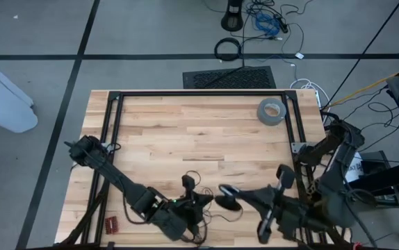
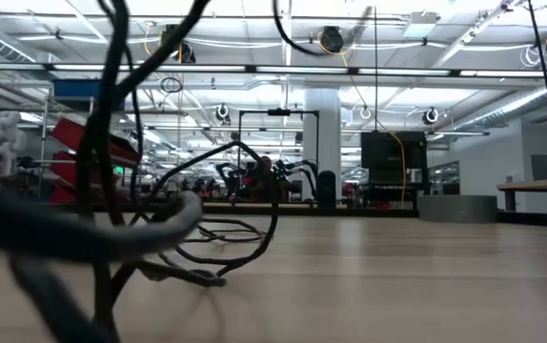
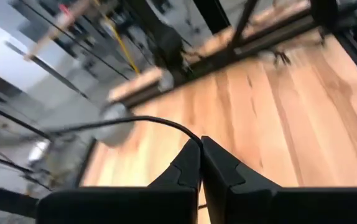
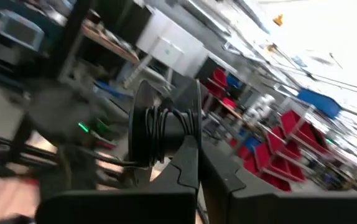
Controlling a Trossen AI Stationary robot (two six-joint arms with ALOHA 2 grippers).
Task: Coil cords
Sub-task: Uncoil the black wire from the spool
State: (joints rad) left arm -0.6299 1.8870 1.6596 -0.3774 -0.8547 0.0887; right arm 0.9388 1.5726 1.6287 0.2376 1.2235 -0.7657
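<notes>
Two dark arms meet high over the near edge of the pale wooden slat table, and the biggest risk sits between them. The left gripper has its fingers pressed together on the thin black cord, which leaves the fingertips and arcs away over the boards. The right gripper is also closed, its tips up against several turns of the same wire wound side by side; whether it truly pinches them I cannot tell.

If the arms drift apart, the strand between them would likely go taut and drag turns off the bundle, or slip from the left pinch, since so fine a wire offers little to hold. In the low view, slack loops stand and sprawl on the table near the camera; those could catch on a finger or knot as more cord is gathered.

From above, the loose cord lies around and between the two grippers at the table's near edge, well apart from the grey tape roll in the far right corner.
</notes>
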